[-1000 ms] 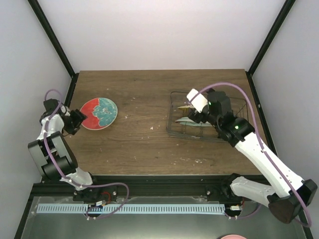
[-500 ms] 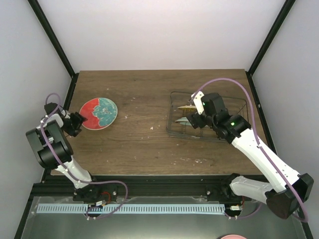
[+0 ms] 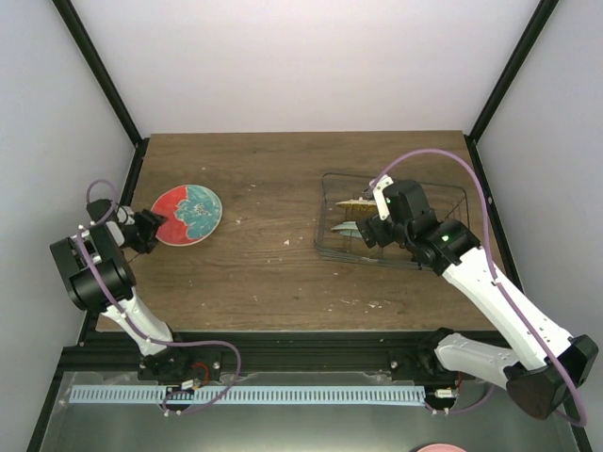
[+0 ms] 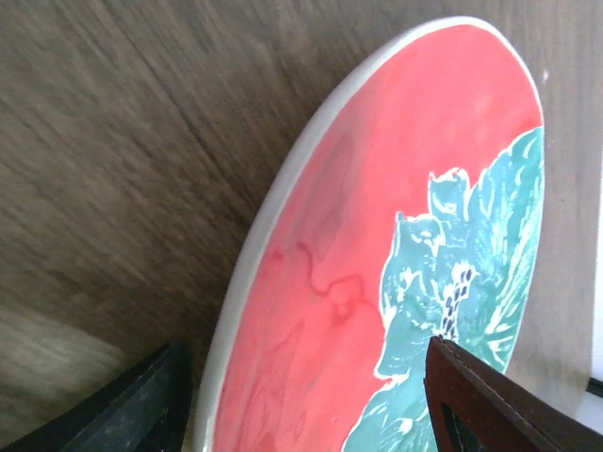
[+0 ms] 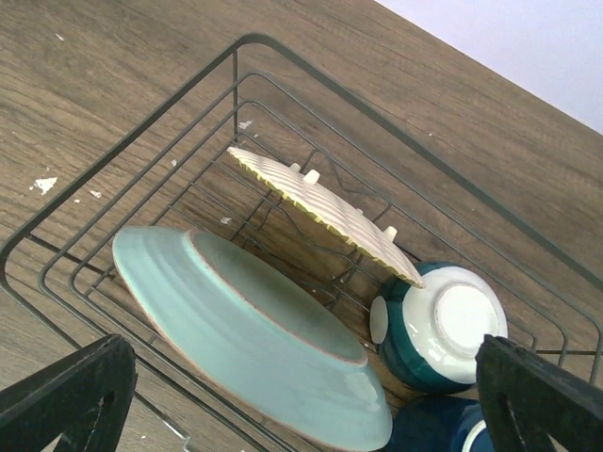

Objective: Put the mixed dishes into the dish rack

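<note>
A red plate with a teal flower and a white rim (image 3: 187,214) lies flat on the wooden table at the left. My left gripper (image 3: 146,229) is open at its left edge. In the left wrist view the plate (image 4: 377,245) fills about half the frame, and its rim runs between the gripper's (image 4: 306,377) two fingers. The dark wire dish rack (image 3: 323,202) stands at the right. It holds a mint green plate (image 5: 245,330) and a yellow ribbed plate (image 5: 325,212), both leaning, an upturned teal and white bowl (image 5: 443,325) and a dark blue dish (image 5: 443,428). My right gripper (image 3: 372,231) (image 5: 301,377) hangs open and empty over the rack.
Black frame posts (image 3: 99,71) rise at the table's back corners, with white walls behind. White flecks (image 5: 45,184) lie on the wood near the rack. A pink round edge (image 3: 441,448) shows below the arm bases, off the table.
My right gripper has come down a little over the rack. My left arm's elbow has folded back while its gripper stayed at the red plate's edge.
</note>
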Controlling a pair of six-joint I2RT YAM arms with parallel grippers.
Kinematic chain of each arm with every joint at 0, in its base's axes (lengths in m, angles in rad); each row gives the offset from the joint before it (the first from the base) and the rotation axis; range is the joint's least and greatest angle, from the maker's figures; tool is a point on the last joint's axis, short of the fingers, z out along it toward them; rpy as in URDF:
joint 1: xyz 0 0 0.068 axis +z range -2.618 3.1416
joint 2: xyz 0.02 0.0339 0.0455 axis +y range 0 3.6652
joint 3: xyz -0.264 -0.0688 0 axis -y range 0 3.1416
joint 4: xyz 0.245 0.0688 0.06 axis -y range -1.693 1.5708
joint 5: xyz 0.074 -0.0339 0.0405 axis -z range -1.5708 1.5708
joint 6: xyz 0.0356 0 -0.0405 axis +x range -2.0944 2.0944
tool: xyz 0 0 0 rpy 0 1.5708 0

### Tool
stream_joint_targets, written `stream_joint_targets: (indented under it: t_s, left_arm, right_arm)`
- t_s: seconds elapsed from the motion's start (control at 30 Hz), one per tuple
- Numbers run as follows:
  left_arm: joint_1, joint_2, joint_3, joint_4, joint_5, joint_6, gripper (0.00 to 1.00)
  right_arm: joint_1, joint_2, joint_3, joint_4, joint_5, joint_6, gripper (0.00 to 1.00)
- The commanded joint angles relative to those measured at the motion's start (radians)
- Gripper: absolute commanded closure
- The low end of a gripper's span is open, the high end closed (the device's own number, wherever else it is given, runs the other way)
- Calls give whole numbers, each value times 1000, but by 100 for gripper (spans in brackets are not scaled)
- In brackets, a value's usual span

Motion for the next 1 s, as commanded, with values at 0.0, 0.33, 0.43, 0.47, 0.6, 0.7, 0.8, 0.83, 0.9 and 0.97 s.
stream_joint_targets:
  t_s: [0.0,0.33,0.43,0.47,0.6,0.7,0.8,0.83,0.9,0.97]
  left_arm:
    - [-1,70,-72,100,26,-51,33]
    - [0,88,-158,234,88,-79,91]
    - [0,83,-174,255,111,-82,100]
    - [0,80,-179,266,125,-84,100]
    - [0,63,-198,306,170,-88,100]
    - [-1,32,-219,357,221,-104,100]
    - [-3,-23,-248,413,290,-124,100]
    - [-4,-45,-254,422,311,-125,100]
    - [-10,-99,-264,440,367,-125,100]
    - [-20,-178,-271,442,412,-122,100]
  right_arm:
    - [13,-11,46,-20,-13,55,1]
    - [27,-48,18,0,-66,51,18]
    - [27,-64,6,12,-86,56,26]
    - [27,-69,3,14,-92,58,29]
    - [28,-76,-8,13,-105,69,31]
    - [29,-81,-16,29,-130,83,30]
    - [29,-89,-27,80,-222,102,25]
    - [29,-91,-32,105,-254,116,24]
    - [29,-76,-36,148,-310,161,21]
    - [29,-40,-30,181,-371,214,14]
